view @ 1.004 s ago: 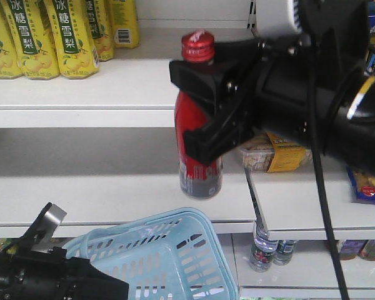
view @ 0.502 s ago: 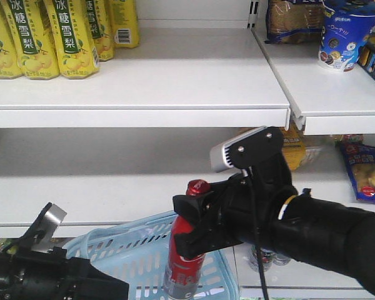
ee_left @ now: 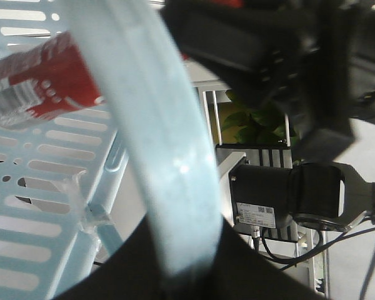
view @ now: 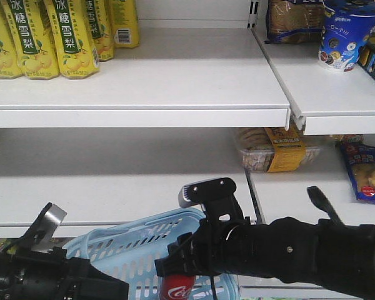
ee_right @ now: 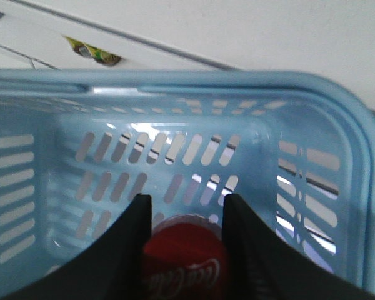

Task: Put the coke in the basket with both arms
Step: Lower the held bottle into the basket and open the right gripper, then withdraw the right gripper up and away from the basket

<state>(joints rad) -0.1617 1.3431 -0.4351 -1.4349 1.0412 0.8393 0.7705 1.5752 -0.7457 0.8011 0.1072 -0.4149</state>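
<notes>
Front view: right arm (view: pixel 287 250) reached in from the right edge, low in frame, its gripper (view: pixel 175 265) dipped inside the basket (view: pixel 122 247). Only a red sliver of the coke (view: pixel 178 292) with part of the white script showed under the gripper at the bottom edge; the rest was cut off or hidden by the black housing.

Right wrist view: the two black fingers (ee_right: pixel 128 250) stood on either side of the coke (ee_right: pixel 184 265), pinching its red body. The bottle sat inside the basket (ee_right: pixel 337 125), over the slotted floor. Cap and lower band not visible here.

Left wrist view: a pale blue handle or rim of the basket (ee_left: pixel 156 156) ran straight through the near foreground, blurred. The left gripper's fingers were not distinguishable from the dark mass at the bottom edge, so whether it pinched that bar could not be told. The coke (ee_left: pixel 44 87) appeared at upper left against the slotted wall.

Left arm (view: pixel 44 275) lay at lower left of the front view, at the basket's near side. Yellow drink bottles (view: pixel 47 34) stood on the top shelf (view: pixel 175 94), far left.
</notes>
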